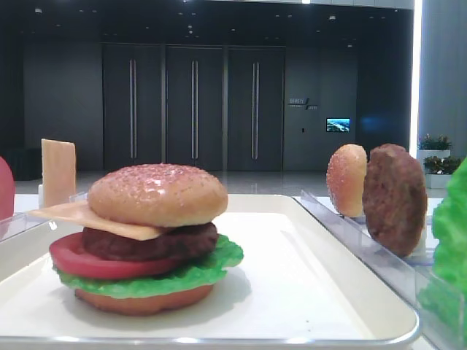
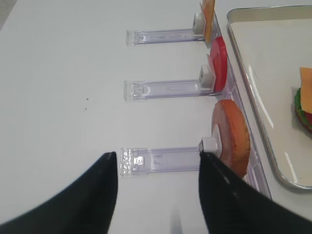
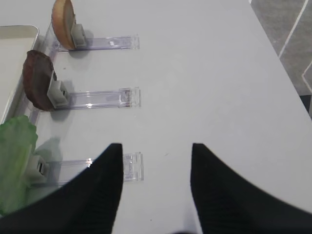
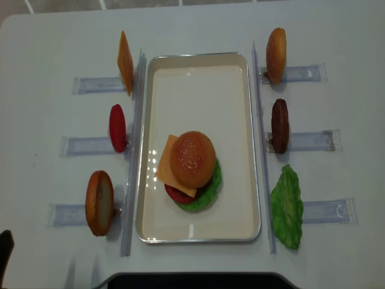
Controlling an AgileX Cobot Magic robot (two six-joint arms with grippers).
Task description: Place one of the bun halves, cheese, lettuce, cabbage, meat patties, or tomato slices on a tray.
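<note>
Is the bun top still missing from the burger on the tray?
No, the seeded bun top already sits on the stack on the tray, over the cheese, in the overhead view.

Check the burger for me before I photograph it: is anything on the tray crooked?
Yes. The cheese sticks out well past the top bun on one side, and the tomato is slid the same way. The tray itself sits straight.

Ahead of my right gripper [image 3: 156, 185], bare table [image 3: 209, 73] offers free passage. To its left, the lettuce [image 3: 17, 161], meat patty [image 3: 38, 80] and bun half [image 3: 62, 23] stand upright in clear holders [image 3: 97, 99], fencing off the tray [image 4: 252, 150].
</note>
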